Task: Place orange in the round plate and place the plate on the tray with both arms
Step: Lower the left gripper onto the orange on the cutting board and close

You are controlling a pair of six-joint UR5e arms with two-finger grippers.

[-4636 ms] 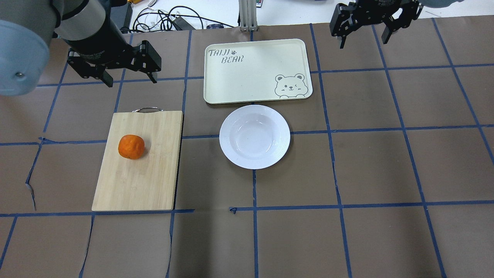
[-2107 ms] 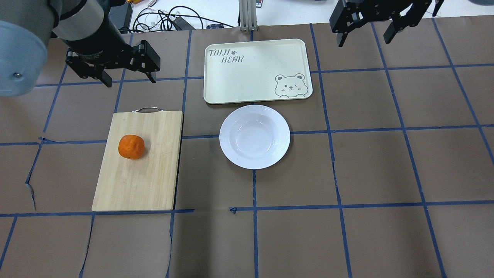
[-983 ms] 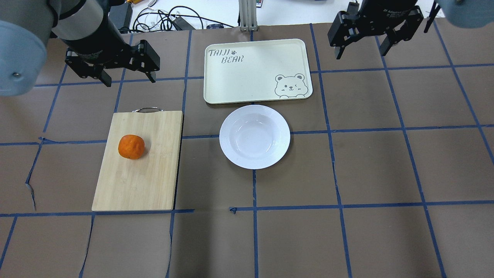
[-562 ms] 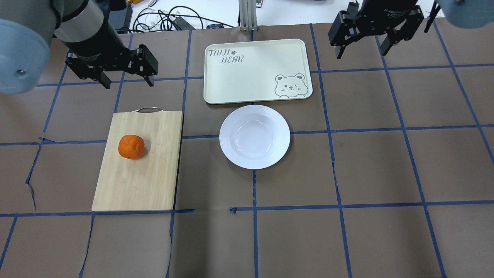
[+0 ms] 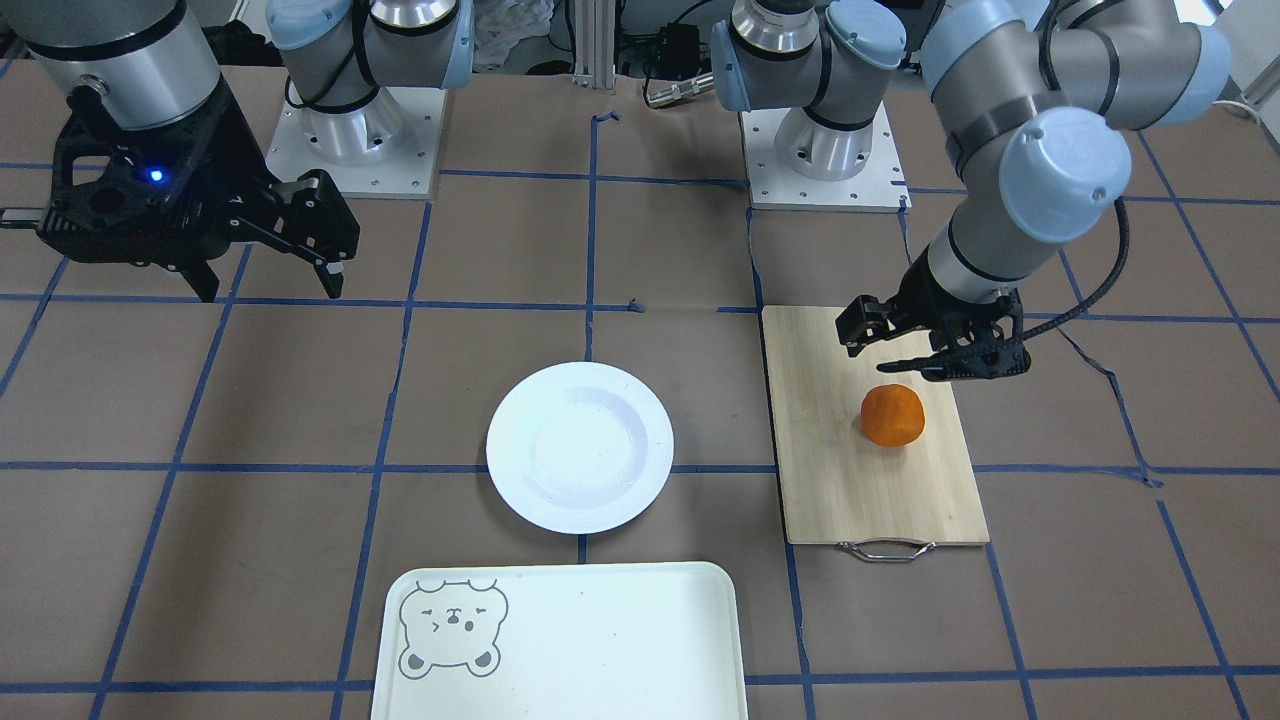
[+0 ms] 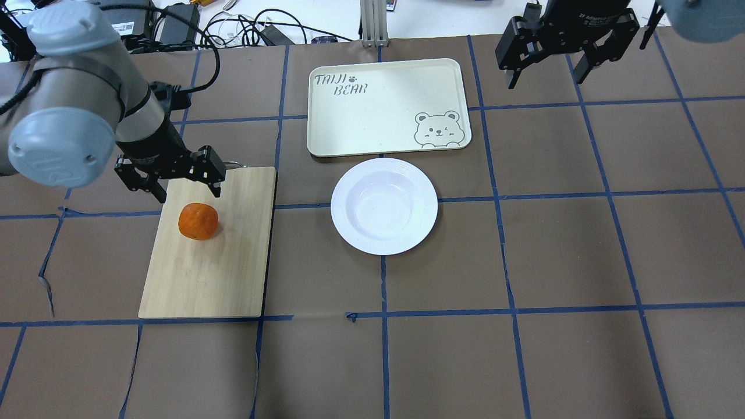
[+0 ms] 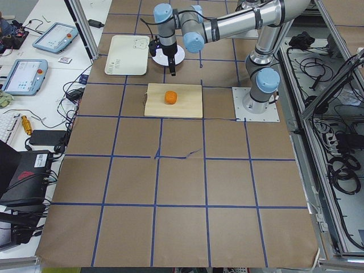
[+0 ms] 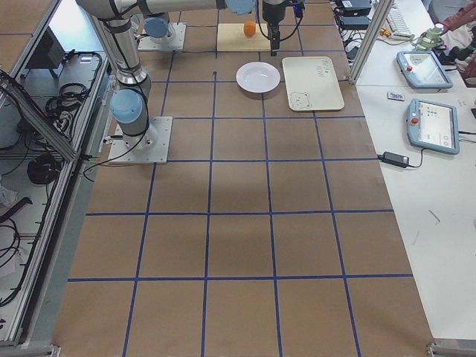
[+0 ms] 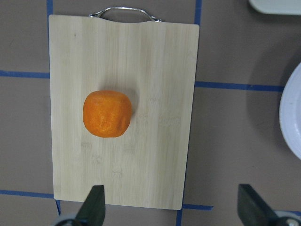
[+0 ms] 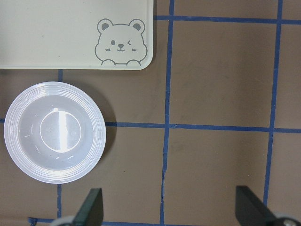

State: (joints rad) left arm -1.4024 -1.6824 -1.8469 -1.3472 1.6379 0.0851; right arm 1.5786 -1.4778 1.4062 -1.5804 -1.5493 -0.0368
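The orange (image 6: 198, 221) lies on a bamboo cutting board (image 6: 215, 273), also seen in the left wrist view as the orange (image 9: 107, 114). My left gripper (image 6: 187, 193) hangs open over the board's far end, just beyond the orange and not touching it. The white round plate (image 6: 384, 206) sits bare at the table's middle, right in front of the cream tray (image 6: 387, 107) with its bear face. My right gripper (image 6: 545, 78) is open and holds nothing, high beyond the tray's right corner. In the right wrist view the plate (image 10: 54, 131) and tray (image 10: 70, 33) lie to its left.
The cutting board's metal handle (image 5: 886, 549) points toward the tray side. Cables and boxes (image 6: 244, 29) lie past the table's far edge. Blue tape lines cross the brown table cover (image 6: 524, 349).
My left arm has come down over the cutting board's far end, close to the orange. The right gripper has hardly shifted. Orange, plate and tray stay put.
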